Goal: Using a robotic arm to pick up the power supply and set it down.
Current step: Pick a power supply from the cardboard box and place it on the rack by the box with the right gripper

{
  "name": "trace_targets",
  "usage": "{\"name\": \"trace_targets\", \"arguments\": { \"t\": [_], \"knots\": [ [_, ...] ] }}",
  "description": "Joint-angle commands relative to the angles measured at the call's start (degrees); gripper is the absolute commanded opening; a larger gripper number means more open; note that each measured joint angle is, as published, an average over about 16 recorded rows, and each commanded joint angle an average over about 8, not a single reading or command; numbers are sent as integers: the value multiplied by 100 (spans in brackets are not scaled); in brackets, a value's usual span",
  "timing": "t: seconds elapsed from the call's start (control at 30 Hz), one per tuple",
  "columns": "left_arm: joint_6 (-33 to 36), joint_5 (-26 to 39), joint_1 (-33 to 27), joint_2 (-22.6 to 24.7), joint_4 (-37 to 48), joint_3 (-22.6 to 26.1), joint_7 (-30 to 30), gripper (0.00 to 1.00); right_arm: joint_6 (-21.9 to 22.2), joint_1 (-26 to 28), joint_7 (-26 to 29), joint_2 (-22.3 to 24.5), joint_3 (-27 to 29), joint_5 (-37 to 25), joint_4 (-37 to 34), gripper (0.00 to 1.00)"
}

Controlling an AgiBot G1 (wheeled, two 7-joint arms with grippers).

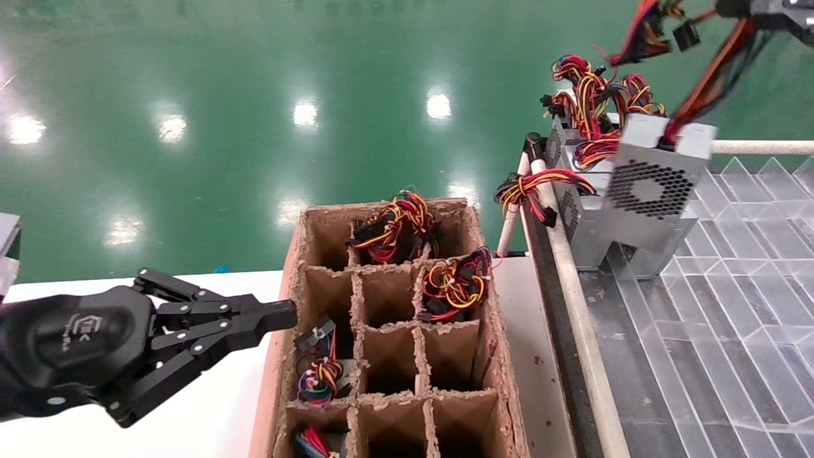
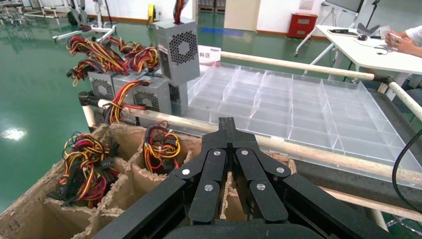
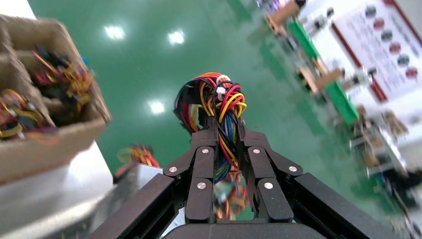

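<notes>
The power supply (image 1: pixel 655 184), a grey metal box with a honeycomb fan grille, hangs tilted in the air over the far corner of the clear tray (image 1: pixel 731 331); the left wrist view shows the power supply (image 2: pixel 181 47) raised above its neighbours. My right gripper (image 1: pixel 760 11) sits at the top right edge of the head view, shut on the supply's wire bundle (image 3: pixel 219 99). In its own wrist view the right gripper (image 3: pixel 226 127) pinches red, yellow, blue and black wires between its fingers. My left gripper (image 1: pixel 289 315) is shut on nothing beside the cardboard box (image 1: pixel 509 394).
Other grey supplies (image 1: pixel 575 216) with red-yellow bundles stand at the tray's far corner. The divided cardboard box holds several wire bundles (image 1: pixel 455 286) in its cells. A white tube rail (image 1: pixel 572 286) runs between box and tray. A white table (image 1: pixel 210 407) lies under the left arm.
</notes>
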Motion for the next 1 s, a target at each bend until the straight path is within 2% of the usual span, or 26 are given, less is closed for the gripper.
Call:
{"name": "trace_targets", "arguments": {
  "t": [0.03,0.4,1.0],
  "knots": [
    [0,0,0,0,0,0,0,0,87,-32,55,92,-11,-169,-1,0],
    [0,0,0,0,0,0,0,0,361,-387,522,629,26,-492,22,0],
    [0,0,0,0,0,0,0,0,655,-892,668,1240,225,-204,69,0]
  ]
}}
